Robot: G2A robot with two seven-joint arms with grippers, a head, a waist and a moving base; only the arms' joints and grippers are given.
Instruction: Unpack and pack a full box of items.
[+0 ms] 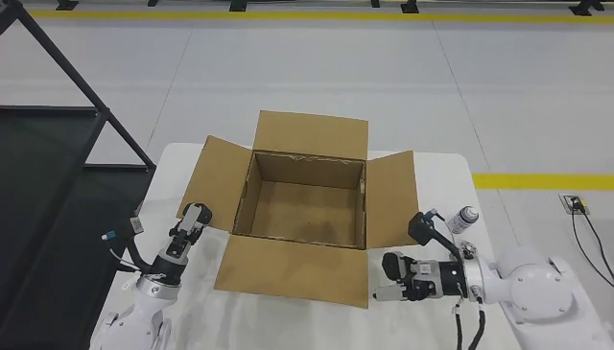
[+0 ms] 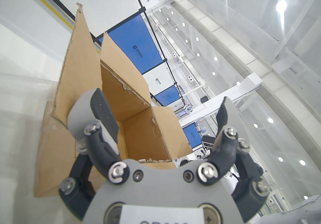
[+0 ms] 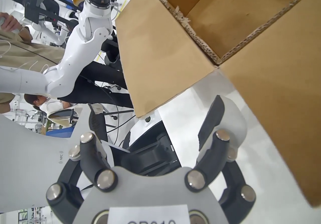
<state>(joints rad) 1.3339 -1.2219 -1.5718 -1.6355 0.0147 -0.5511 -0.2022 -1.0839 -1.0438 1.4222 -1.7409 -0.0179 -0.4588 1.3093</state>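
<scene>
Nearest, right gripper (image 1: 388, 275) spread wide, low at near edge of table (image 1: 436, 182), beside front flap. Left gripper (image 1: 197, 214) also wide, by left flap. Box (image 1: 288, 268) mid-table, flaps splayed, looks empty. Bottle (image 1: 465, 219) upright near right edge. Likely packing next: grasp bottle mid-body, clear flap when lowering.

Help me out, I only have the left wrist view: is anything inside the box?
Observer: No. The top view looks straight into the open box, and its floor is bare.
Operator: Any items out on the table?
Observer: One. A small bottle sits on the table, beside the box on the right arm's side.
Operator: And the right pincer?
Observer: The right pincer is open and holds nothing, close to the box's near corner.
</scene>
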